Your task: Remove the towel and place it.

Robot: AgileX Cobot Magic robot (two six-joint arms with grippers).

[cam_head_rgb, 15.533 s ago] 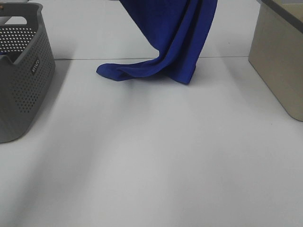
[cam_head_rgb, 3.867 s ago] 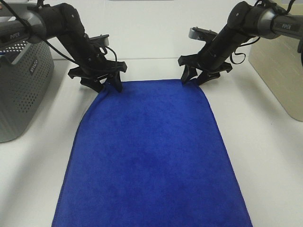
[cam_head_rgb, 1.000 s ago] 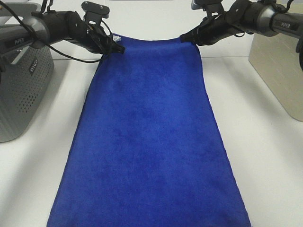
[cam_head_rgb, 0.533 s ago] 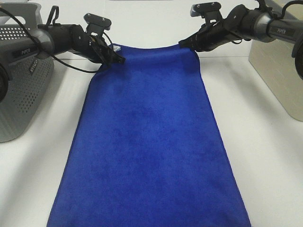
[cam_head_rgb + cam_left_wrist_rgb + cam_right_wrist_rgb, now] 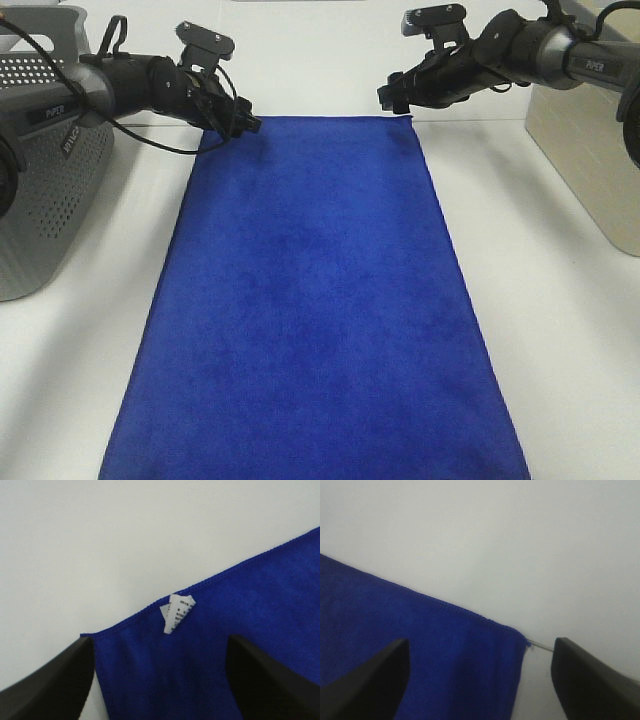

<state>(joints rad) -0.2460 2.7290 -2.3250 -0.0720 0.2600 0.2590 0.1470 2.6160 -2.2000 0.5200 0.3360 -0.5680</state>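
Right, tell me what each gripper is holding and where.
Nothing: both the left gripper and the right gripper are open, each above a far corner of the flat blue towel.

High front view over towel (image 5: 315, 300), wrist views close on far corners

The towel (image 5: 315, 300) runs off the near edge of the high view, so its near hem and corners cannot be seen. The grey basket (image 5: 45, 190) at the left is cut by the left edge, and the beige box (image 5: 590, 140) at the right by the right edge. In both wrist views only the blurred dark tips of each gripper show at the picture's border. The print on the white tag (image 5: 176, 611) is too small to read.
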